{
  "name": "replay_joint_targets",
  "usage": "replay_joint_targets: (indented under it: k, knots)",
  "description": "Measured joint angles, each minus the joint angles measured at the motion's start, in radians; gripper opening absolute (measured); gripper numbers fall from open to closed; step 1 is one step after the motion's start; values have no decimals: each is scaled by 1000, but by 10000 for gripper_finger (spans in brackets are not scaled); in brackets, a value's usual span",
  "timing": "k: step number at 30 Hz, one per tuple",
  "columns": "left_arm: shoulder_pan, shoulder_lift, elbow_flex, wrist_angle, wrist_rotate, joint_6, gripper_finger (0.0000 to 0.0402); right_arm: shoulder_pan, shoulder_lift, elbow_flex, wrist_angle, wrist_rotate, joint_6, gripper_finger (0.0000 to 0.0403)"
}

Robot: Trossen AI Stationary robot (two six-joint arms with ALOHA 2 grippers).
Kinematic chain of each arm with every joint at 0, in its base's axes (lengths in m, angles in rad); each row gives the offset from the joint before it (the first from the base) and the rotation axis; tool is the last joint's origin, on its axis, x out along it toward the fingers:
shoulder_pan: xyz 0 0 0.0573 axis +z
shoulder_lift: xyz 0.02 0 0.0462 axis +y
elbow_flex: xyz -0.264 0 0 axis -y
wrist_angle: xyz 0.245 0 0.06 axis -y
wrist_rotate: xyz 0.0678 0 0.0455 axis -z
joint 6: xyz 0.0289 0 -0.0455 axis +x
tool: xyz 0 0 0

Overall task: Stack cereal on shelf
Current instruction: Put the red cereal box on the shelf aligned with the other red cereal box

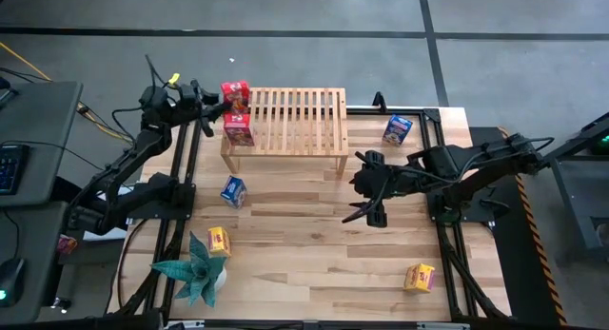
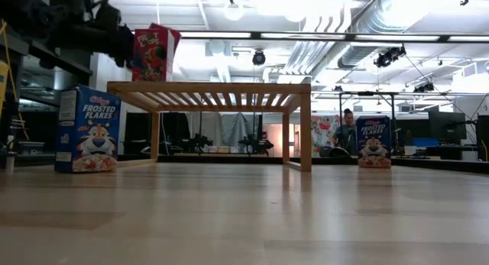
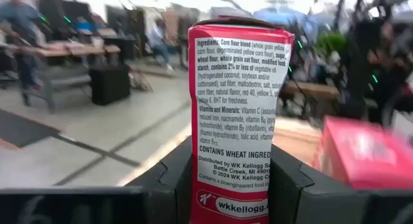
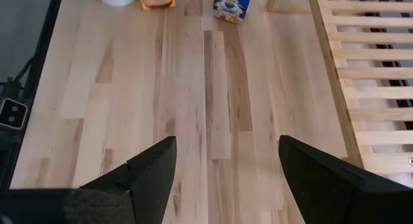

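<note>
Standing at the table's near edge, a yellow cereal box (image 1: 419, 277) lay unattended, with a second yellow box (image 1: 220, 240) beside the teal plant (image 1: 195, 270) and a blue box (image 1: 233, 190) just short of the shelf (image 1: 285, 121). Mid-table, the right gripper (image 1: 373, 214) hovered with fingers spread and empty, evidently waiting. Farther off, the left gripper (image 3: 232, 179) clamped a red box (image 3: 237, 121) upright at the shelf's left end, apparently for setting beside the red box (image 1: 238, 129) already there. Another blue box (image 1: 397, 129) stood right of the shelf.
</note>
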Motion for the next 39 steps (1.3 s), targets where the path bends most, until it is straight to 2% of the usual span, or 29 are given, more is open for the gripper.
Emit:
replay_joint_targets:
  k: [2,6,15,21,28,39]
  knots:
    - [-4,20,0,-39,12,39,121,0,0,0,6,0,-3,265]
    - [-25,64,-25,4,26,43,121,0,0,0,13,0,-12,265]
    - [-37,86,-128,259,60,-99,122,0,0,0,40,27,-35,265]
    - [-37,85,-147,273,58,-128,129,-1,0,0,61,27,-51,265]
    - [-37,86,-147,282,56,-132,158,-1,0,0,77,31,-61,265]
    - [-30,26,-147,289,56,-171,230,-1,0,0,118,33,-83,265]
